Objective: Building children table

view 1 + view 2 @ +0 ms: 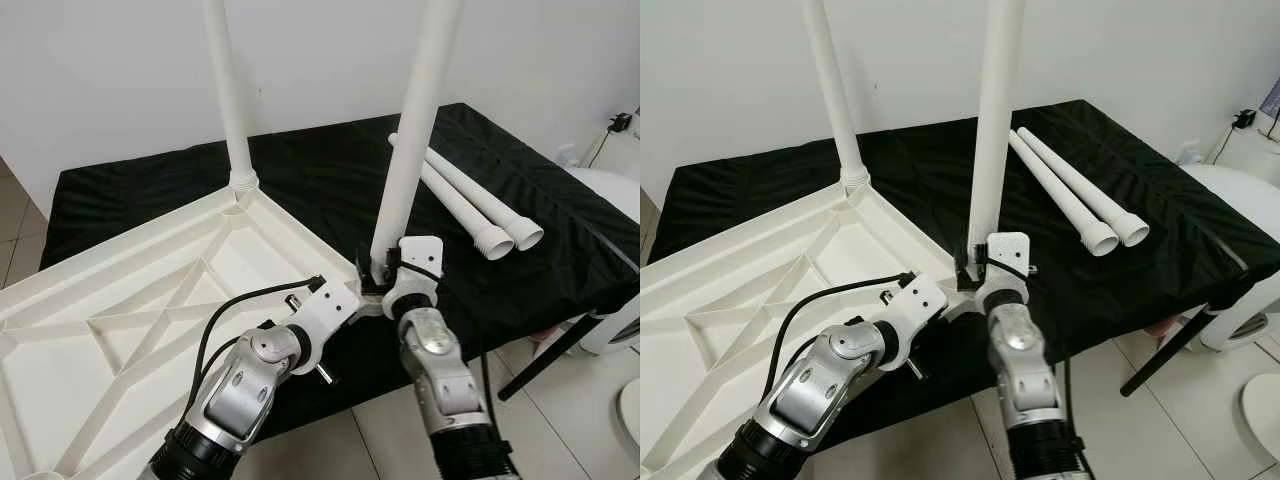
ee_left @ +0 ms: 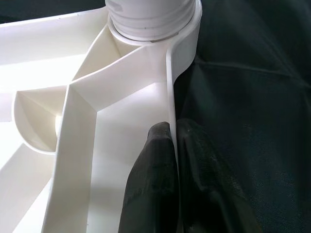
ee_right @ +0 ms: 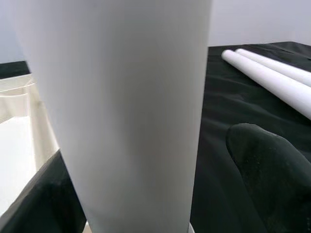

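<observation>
tabletop [image 1: 150,300] left, loose legs [image 1: 470,205] right

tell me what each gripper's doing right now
Left gripper: shut on the white plastic tabletop's rim.
Right gripper: open around the upright white plastic table leg.

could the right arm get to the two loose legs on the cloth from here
Probably not yet: the right end effector is open around the upright leg. The loose legs lie just to its right on open cloth, nothing between.

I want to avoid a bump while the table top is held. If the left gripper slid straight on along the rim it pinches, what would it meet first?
Probably the corner socket holding the upright leg: the left gripper points along the table top's rim toward it.
</observation>
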`<state>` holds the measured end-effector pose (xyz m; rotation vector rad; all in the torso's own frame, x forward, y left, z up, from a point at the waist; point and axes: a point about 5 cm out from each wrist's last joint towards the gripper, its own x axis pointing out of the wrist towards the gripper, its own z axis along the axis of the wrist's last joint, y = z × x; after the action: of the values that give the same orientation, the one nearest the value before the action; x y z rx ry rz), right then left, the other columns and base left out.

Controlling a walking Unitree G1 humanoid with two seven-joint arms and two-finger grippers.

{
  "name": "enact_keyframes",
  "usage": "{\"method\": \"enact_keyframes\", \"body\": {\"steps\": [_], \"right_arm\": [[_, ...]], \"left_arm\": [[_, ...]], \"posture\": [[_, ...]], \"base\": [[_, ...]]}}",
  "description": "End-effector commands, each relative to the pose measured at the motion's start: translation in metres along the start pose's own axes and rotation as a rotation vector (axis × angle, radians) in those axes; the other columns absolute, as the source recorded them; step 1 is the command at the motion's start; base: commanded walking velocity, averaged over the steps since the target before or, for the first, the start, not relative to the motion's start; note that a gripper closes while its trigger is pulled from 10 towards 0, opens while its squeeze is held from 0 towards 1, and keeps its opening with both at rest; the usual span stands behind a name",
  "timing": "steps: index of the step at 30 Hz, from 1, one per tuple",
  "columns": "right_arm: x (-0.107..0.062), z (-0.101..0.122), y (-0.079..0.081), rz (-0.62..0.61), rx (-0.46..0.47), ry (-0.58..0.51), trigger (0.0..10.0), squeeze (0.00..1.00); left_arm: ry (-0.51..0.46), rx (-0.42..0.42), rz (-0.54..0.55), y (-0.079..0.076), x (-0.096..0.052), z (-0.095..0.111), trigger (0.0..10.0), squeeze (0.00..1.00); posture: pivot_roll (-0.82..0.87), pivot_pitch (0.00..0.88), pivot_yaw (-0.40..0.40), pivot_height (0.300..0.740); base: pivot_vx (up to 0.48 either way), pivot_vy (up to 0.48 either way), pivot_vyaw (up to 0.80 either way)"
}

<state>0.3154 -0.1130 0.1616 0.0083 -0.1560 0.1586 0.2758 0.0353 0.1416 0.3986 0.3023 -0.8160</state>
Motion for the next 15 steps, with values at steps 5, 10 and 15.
{"method": "enact_keyframes", "body": {"steps": [5, 10, 15], "right_arm": [[-0.002, -0.007, -0.008, 0.246, -0.002, 0.035, 10.0, 0.00], [-0.002, -0.006, -0.013, 0.394, -0.019, 0.032, 10.0, 0.00], [0.007, -0.002, -0.026, 0.513, -0.043, 0.028, 10.0, 0.00]], "left_arm": [[-0.005, 0.011, 0.033, 0.001, 0.001, 0.002, 10.0, 0.00], [-0.005, 0.011, 0.031, 0.001, 0.001, 0.003, 10.0, 0.00], [-0.009, 0.011, 0.031, 0.000, 0.002, 0.004, 10.0, 0.00]], "posture": [[-0.11, 0.066, 0.046, 0.740], [-0.12, 0.066, 0.048, 0.740], [-0.12, 0.066, 0.050, 0.740]], "base": [[0.000, 0.000, 0.00], [0.000, 0.000, 0.00], [0.000, 0.000, 0.00]]}}
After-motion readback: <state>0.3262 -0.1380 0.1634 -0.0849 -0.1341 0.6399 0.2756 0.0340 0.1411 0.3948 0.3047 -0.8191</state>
